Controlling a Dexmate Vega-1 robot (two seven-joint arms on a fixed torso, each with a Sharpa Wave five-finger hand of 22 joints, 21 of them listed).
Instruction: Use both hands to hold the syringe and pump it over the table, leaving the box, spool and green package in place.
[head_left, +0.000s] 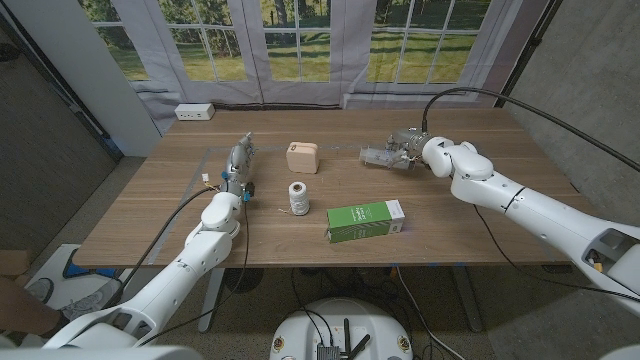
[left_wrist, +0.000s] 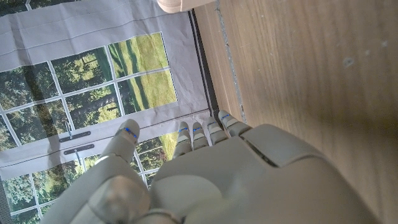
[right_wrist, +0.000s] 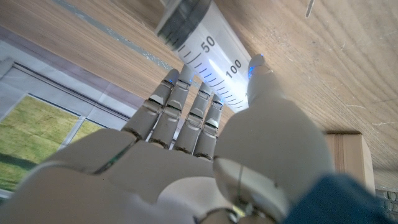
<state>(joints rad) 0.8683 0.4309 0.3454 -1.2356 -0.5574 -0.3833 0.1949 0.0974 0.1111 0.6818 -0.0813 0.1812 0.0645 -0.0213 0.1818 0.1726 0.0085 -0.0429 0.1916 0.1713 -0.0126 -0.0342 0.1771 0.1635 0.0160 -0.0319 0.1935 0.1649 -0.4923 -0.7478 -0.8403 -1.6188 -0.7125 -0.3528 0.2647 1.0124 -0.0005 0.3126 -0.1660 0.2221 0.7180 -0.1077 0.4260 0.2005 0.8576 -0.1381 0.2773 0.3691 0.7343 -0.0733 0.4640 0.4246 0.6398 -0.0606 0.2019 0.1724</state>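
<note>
One wooden table (head_left: 180, 215) carries four loose things, each kind a single piece. One spool (head_left: 297, 197) of pale thread stands near the middle. One beige box (head_left: 302, 157) sits just beyond the spool, toward the windows. One green package (head_left: 365, 220) lies beside the spool, on the robot's right and a little nearer the robot. One clear syringe (head_left: 380, 157) is held in the right hand, well to the right of the spool. One white power strip (head_left: 194, 112) lies at the far left corner of the table. Two robot hands are over the table: one left hand (head_left: 238, 163), one right hand (head_left: 404, 146)
</note>
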